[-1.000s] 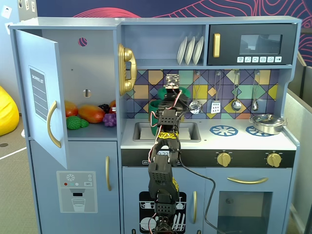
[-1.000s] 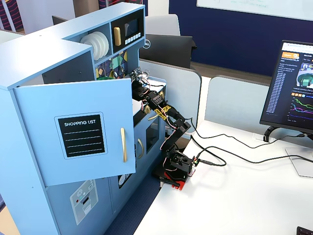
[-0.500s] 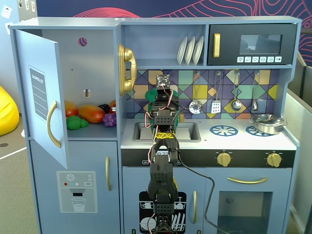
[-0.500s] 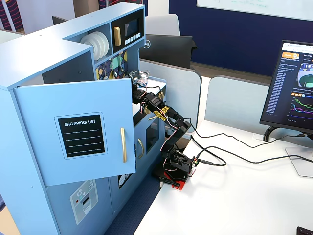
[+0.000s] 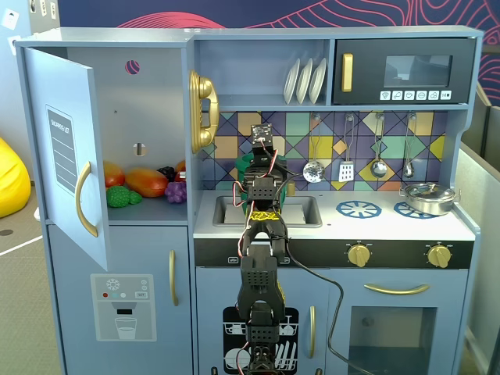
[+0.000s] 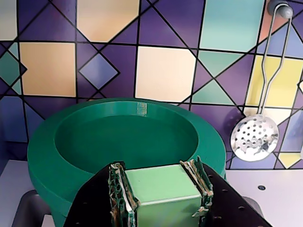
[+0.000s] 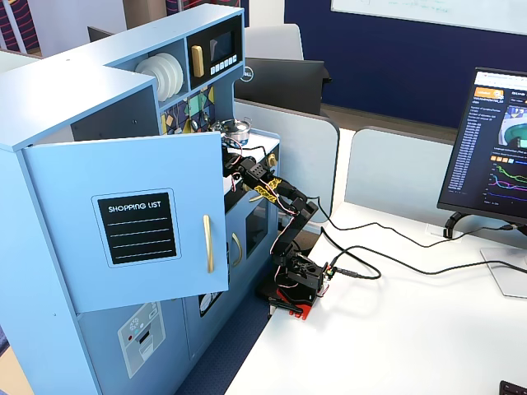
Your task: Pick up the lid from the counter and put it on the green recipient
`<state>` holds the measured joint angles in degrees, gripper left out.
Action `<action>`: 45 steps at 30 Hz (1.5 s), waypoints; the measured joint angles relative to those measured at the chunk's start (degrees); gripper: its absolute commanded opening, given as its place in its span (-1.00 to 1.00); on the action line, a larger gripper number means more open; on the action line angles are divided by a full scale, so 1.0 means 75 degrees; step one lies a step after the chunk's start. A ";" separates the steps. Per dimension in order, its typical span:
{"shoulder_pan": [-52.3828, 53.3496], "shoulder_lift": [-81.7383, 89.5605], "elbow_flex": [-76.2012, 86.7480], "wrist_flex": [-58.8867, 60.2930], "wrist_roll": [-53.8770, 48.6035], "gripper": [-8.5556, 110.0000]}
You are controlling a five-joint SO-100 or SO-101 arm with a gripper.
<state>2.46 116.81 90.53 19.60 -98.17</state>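
Observation:
In the wrist view my gripper (image 6: 156, 166) is shut on a light-green block (image 6: 161, 189), which looks like the lid's knob. The lid's flat disc is hidden under the jaws. The green recipient (image 6: 43, 153) stands right in front of the jaws with its mouth open and empty. The held piece is level with its near rim. In a fixed view the arm (image 5: 262, 234) reaches over the sink, and a bit of the green recipient (image 5: 243, 165) shows behind it by the backsplash.
A slotted skimmer (image 6: 254, 137) hangs on the tiled wall to the right of the pot. The sink (image 5: 301, 211) lies under the arm. A blue burner ring (image 5: 358, 208) and a silver pot (image 5: 428, 197) are to the right. The fridge door (image 5: 66, 156) stands open at left.

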 measured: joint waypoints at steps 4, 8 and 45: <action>0.0129 0.0000 0.0000 0.0000 0.0000 -0.86; 0.0258 0.0000 0.0000 0.0000 -0.0012 -0.86; 0.0141 0.0000 0.0094 0.0000 -0.0105 -0.86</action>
<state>3.52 116.81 91.23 19.60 -98.96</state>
